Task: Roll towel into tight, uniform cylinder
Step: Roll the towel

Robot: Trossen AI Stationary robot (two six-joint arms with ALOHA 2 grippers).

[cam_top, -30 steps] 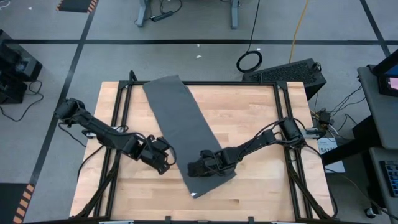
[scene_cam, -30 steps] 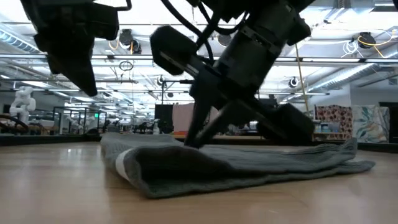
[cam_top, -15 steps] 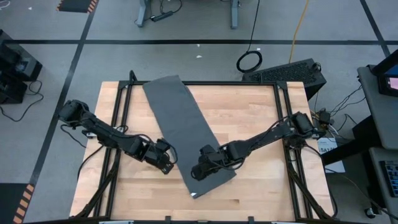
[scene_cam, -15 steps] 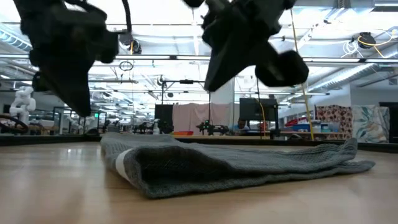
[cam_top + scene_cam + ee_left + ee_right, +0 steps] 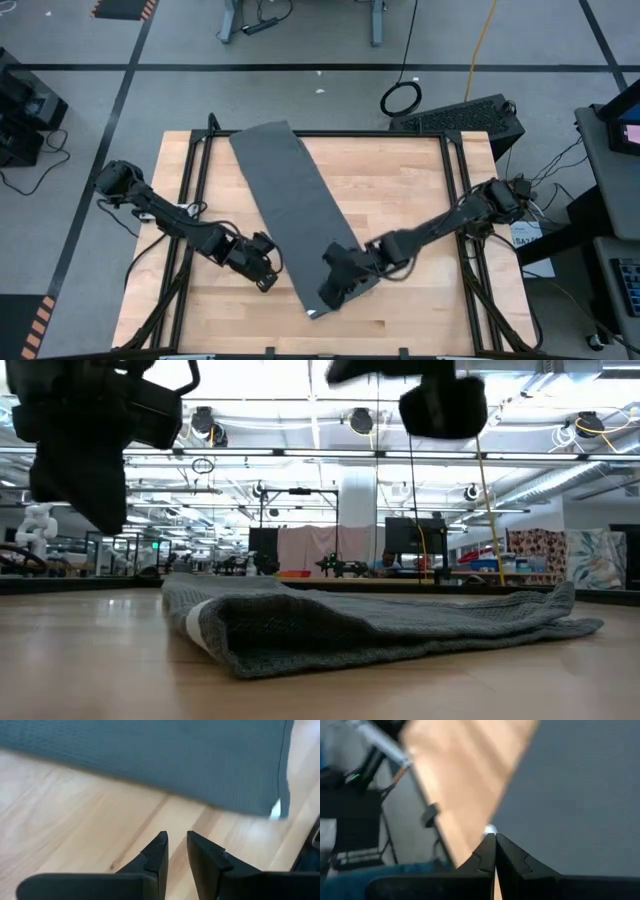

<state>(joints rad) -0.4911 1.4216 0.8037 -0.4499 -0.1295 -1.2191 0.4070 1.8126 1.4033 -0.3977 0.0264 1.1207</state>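
The towel [image 5: 297, 215] lies flat & unrolled as one long dark grey strip, running diagonally across the bench [image 5: 420, 215] from the far edge, w/ a bit hanging past it near the far-left corner, down to the near edge around the middle. Its white tag [image 5: 313, 312] sits at the near end, right at the corner closest to the near edge. In the low view that near end shows a soft doubled fold, not a roll, so I'd judge the rolling hasn't started.

The right gripper [image 5: 330, 293] hovers over the towel's near end, well above the cloth, fingers pressed together w/ nothing between them. The left gripper [image 5: 267, 281] hovers above bare wood just beside the towel's left long edge, near that same end; its fingers stand slightly parted, grasping nothing, pointing toward the cloth & the tag corner in its wrist view.

To do this step well, imo: both grippers need the near short edge, one at each corner, so the first turn goes over evenly. Pinch only the top layer edge, lift low, fold it over tight & small, since the first turn sets the cylinder's width. Keep both ends level, square to the strip's long axis, otherwise the roll cones. Because the strip lies diagonal, roll along its length, not square to the bench edges
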